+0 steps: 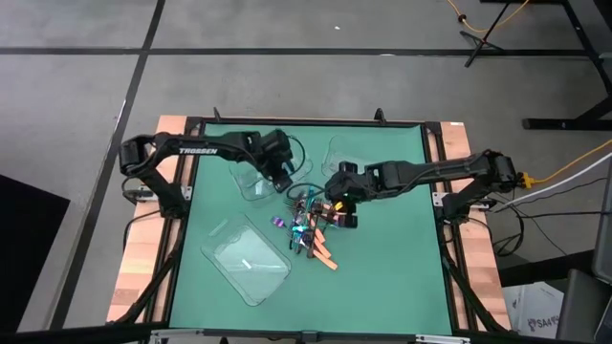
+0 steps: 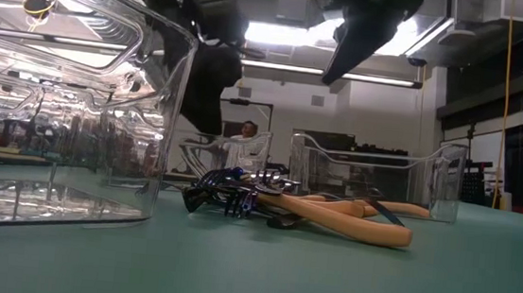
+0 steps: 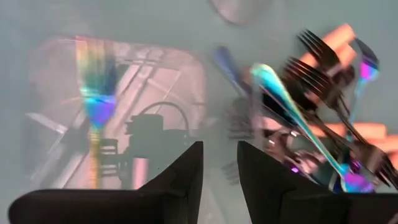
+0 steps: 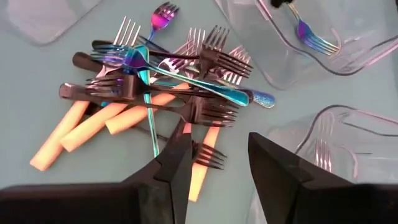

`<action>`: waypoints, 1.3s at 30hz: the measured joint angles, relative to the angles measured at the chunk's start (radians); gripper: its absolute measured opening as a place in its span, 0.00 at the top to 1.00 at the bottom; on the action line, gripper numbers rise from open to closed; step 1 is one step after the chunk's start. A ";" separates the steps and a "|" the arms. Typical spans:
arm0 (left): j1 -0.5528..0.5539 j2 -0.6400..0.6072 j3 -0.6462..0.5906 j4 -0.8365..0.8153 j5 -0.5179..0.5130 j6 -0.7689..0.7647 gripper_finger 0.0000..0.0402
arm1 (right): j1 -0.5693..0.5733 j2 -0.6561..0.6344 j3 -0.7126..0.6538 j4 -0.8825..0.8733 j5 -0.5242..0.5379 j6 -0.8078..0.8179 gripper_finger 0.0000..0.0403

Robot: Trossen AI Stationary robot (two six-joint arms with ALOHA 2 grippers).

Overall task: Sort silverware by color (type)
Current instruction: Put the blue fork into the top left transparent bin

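The silverware pile (image 1: 311, 225) lies mid-table: iridescent, dark and orange-handled forks crossing one another (image 4: 155, 87), with the orange handles (image 2: 350, 221) towards the near side. One iridescent fork (image 3: 96, 112) lies flat in the clear tray (image 1: 256, 183) left of the pile. My left gripper (image 1: 280, 174) hovers open over that tray's right end (image 3: 219, 168). My right gripper (image 1: 337, 194) hangs open above the pile's far right edge (image 4: 217, 162), touching nothing. A silver-tined fork (image 4: 320, 152) lies in another clear tray beside it.
A large clear tray (image 1: 247, 260) sits near-left of the pile and fills the left of the low view (image 2: 57, 100). A third clear tray (image 1: 339, 153) stands at the far side, under my right arm. Bare green mat lies to the right and near right.
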 joint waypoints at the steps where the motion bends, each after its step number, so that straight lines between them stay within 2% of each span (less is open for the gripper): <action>1: -0.017 0.000 0.000 0.000 0.000 -0.014 0.77 | 0.010 0.000 0.000 0.000 0.002 0.000 0.64; 11: -0.166 0.000 0.000 0.052 -0.023 -0.135 0.77 | 0.112 0.000 0.000 -0.035 0.009 0.000 0.64; 16: -0.227 0.000 0.000 0.087 -0.050 -0.164 0.77 | 0.162 0.000 0.000 -0.070 0.073 0.002 0.64; 21: -0.234 0.000 0.000 0.081 -0.139 -0.164 0.77 | 0.175 0.000 0.000 -0.070 0.095 0.003 0.64; 29: -0.201 0.001 0.000 0.073 -0.191 -0.164 0.77 | 0.172 0.000 0.000 -0.070 0.112 0.003 0.64; 32: -0.196 0.001 0.000 0.088 -0.174 -0.163 0.77 | 0.172 0.000 0.000 -0.070 0.114 0.001 0.64; 36: -0.213 -0.003 0.000 0.172 -0.070 -0.136 0.77 | 0.172 0.000 0.000 -0.074 0.114 -0.009 0.64; 39: -0.244 -0.003 0.000 0.251 -0.034 -0.135 0.77 | 0.172 0.000 0.000 -0.080 0.113 -0.022 0.64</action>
